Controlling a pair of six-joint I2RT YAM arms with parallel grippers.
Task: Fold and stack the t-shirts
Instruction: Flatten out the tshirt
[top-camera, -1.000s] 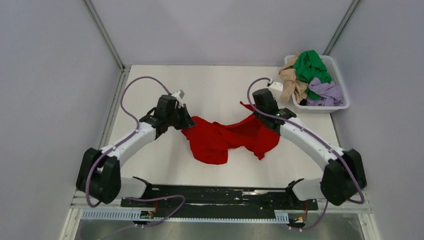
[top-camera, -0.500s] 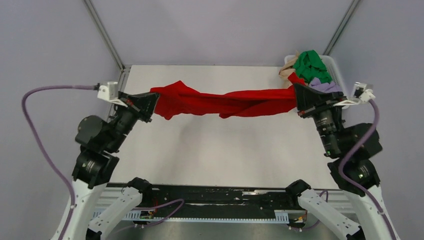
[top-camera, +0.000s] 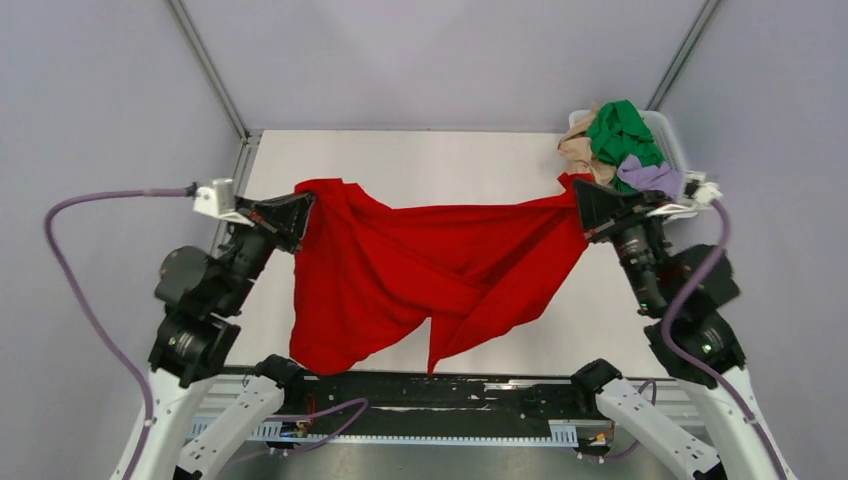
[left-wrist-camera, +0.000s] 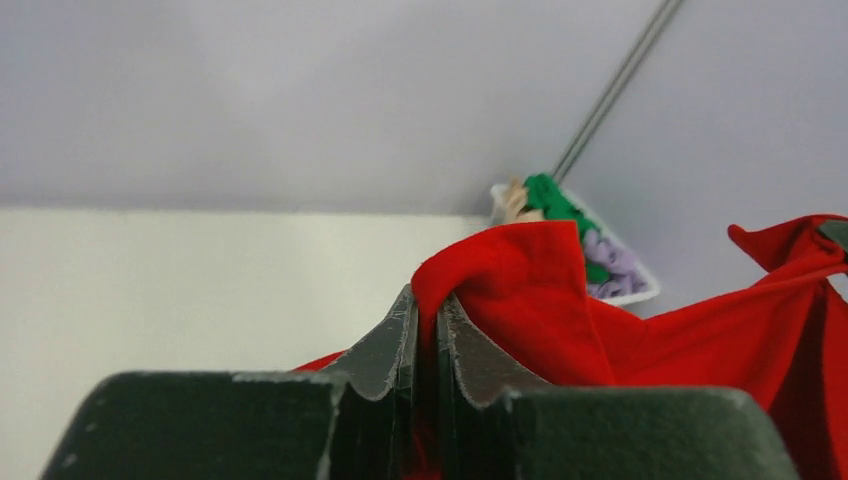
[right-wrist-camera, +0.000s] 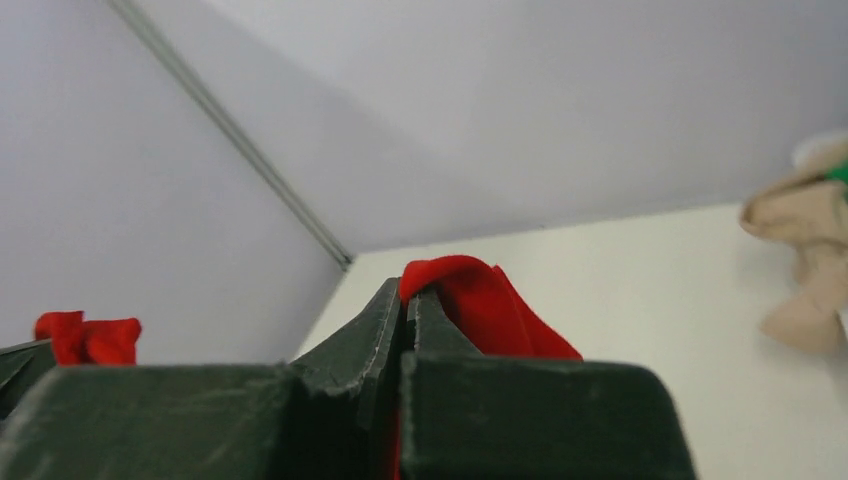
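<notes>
Bright, even, diffuse light throughout; shadows faint, wrist views' near foreground blurred.

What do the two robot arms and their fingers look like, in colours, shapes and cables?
Both the left arm and the right arm have white lower links and bulky black joints. A lavender-purple cable loops from each wrist, beside a small white bracket. The fingers are dark grey wedges tapering to thin, scuffed tips.

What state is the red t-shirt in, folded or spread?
Spread, not folded: the red t-shirt hangs as an open sheet between the left end effector and right end effector, both shut on its upper edge.
</notes>
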